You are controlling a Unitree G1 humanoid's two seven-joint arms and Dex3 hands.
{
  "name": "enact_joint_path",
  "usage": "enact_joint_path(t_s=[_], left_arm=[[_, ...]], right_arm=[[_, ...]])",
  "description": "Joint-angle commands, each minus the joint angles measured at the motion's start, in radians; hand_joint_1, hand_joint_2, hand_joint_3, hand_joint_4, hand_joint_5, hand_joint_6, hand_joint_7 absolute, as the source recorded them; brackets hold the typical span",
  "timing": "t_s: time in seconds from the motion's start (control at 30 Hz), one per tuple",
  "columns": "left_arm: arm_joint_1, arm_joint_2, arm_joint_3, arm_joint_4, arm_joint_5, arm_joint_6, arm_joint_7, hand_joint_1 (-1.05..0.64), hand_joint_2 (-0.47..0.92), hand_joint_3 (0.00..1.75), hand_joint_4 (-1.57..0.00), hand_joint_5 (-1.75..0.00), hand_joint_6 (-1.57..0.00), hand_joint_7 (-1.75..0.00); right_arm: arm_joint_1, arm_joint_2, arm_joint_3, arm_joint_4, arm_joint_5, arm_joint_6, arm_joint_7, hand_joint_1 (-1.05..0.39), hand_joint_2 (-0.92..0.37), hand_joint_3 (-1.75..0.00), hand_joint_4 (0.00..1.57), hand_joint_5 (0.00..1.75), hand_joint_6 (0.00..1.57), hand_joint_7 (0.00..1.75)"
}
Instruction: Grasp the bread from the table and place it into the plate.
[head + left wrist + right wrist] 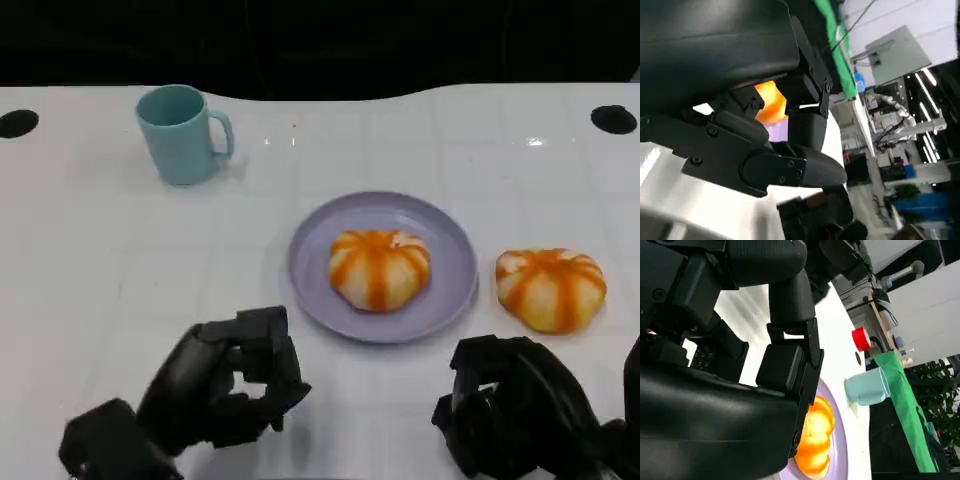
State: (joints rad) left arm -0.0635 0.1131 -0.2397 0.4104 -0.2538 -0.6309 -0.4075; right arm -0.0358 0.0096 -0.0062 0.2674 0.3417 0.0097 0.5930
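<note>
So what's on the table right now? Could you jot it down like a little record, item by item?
plate: purple plate, middle of the white table
bread on plate: one orange-striped bun, lying in the plate
bread on table: second orange-striped bun, to the right of the plate, apart from it
mug: teal mug, far left, upright, handle to the right
left robot hand: near edge, fingers curled, holding nothing
right robot hand: near edge, just in front of the table bun, holding nothing
</note>
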Motion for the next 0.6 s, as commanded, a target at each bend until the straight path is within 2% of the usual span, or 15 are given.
enact_joint_path(t_s=[0.03,0.13,0.33,0.43,0.6], left_arm=[[0.046,-0.013,0.034,-0.054,-0.113,0.140,-0.108,-0.85,0.92,0.27,-1.03,-1.75,-0.88,-1.66],[0.060,-0.026,0.058,-0.059,-0.131,0.174,-0.152,-0.79,0.92,0.30,-1.03,-1.75,-0.87,-1.66],[0.078,-0.022,0.086,-0.102,-0.135,0.290,-0.203,-0.84,0.92,0.28,-1.03,-1.75,-0.88,-1.70],[0.074,-0.029,0.104,-0.098,-0.168,0.359,-0.253,-0.79,0.91,0.24,-1.03,-1.75,-0.88,-1.70],[0.063,-0.050,0.135,-0.080,-0.166,0.388,-0.280,-0.77,0.89,0.22,-1.04,-1.75,-0.90,-1.65]], right_arm=[[0.010,-0.016,-0.005,-0.012,-0.005,-0.015,-0.004,-1.05,-0.05,-1.44,1.51,1.40,1.57,1.00],[0.008,-0.016,-0.004,-0.010,-0.005,-0.018,-0.004,-1.05,-0.05,-1.43,1.51,1.40,1.57,0.99],[0.006,-0.017,-0.007,-0.013,0.005,0.001,-0.006,-1.05,-0.04,-1.42,1.50,1.40,1.57,0.98],[0.002,-0.017,-0.008,-0.007,-0.001,-0.004,-0.012,-1.05,-0.05,-1.42,1.51,1.40,1.57,1.00],[-0.007,-0.017,-0.009,0.004,0.000,-0.004,-0.014,-1.05,-0.05,-1.42,1.51,1.41,1.57,1.03]])
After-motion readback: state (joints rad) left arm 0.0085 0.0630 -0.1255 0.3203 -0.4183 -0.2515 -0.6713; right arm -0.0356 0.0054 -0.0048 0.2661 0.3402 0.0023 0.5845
